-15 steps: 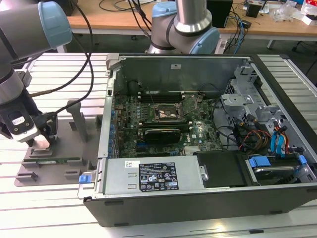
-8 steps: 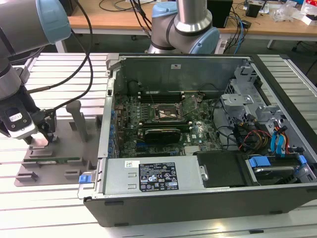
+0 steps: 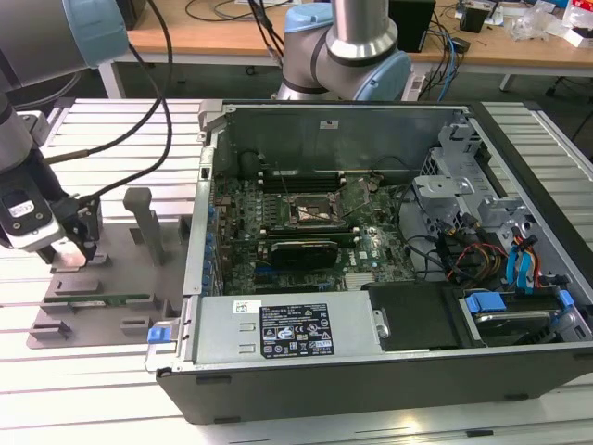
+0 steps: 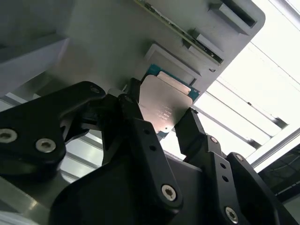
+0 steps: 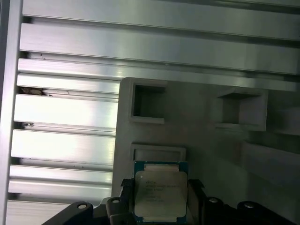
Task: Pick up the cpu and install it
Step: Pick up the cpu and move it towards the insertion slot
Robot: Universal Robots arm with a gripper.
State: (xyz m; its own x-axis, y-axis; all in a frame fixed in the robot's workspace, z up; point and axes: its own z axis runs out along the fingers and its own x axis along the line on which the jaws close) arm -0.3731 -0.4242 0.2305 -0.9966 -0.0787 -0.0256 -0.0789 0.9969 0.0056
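The cpu [image 5: 161,193] is a small square chip with a pale metal top on a green edge. It sits between the two black fingers of my gripper [image 5: 161,187], and both fingers press its opposite sides. In the second wrist view the cpu [image 4: 165,104] hangs a little off the grey holder plate [image 4: 117,42], beside a shallow square recess [image 4: 171,65], with my gripper [image 4: 161,111] shut on it. In the exterior view my gripper [image 3: 79,248] hovers low over the grey holder plate [image 3: 120,278] at that view's left, well apart from the open computer case [image 3: 371,371].
A long green memory stick [image 3: 97,298] lies in the holder plate, and upright grey posts [image 3: 144,218] stand on it. Inside the case the black socket frame [image 3: 315,213] sits on the motherboard. Cables [image 3: 139,111] trail from the arm over the ribbed aluminium table [image 3: 111,130].
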